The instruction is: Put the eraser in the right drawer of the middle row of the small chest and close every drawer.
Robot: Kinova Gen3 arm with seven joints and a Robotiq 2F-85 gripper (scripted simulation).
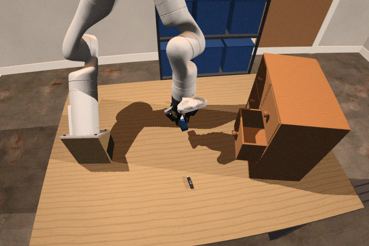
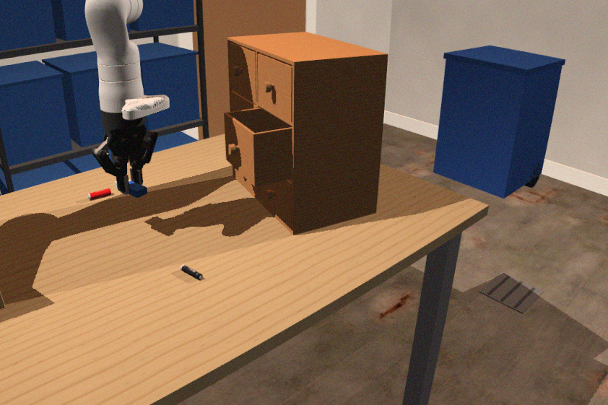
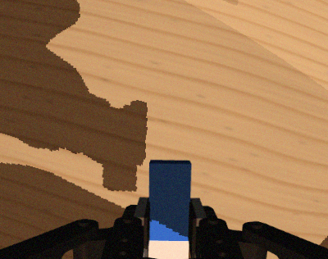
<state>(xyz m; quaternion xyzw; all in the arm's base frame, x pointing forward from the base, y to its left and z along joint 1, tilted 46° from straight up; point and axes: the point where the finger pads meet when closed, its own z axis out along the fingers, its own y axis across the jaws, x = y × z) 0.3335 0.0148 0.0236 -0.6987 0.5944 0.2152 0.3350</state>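
My gripper (image 1: pixel 181 119) is shut on the eraser (image 1: pixel 183 125), a small blue block with a white end. It holds the eraser above the table, left of the chest. The eraser also shows in the exterior view (image 2: pixel 136 190) and between the fingers in the wrist view (image 3: pixel 170 207). The small wooden chest (image 1: pixel 290 112) stands at the table's right side. One drawer (image 1: pixel 251 131) is pulled out and looks empty inside; it also shows in the exterior view (image 2: pixel 255 142). The other drawers look pushed in.
A red cylinder (image 2: pixel 100 193) lies behind the gripper. The arm's base (image 1: pixel 84 144) stands at the table's left.
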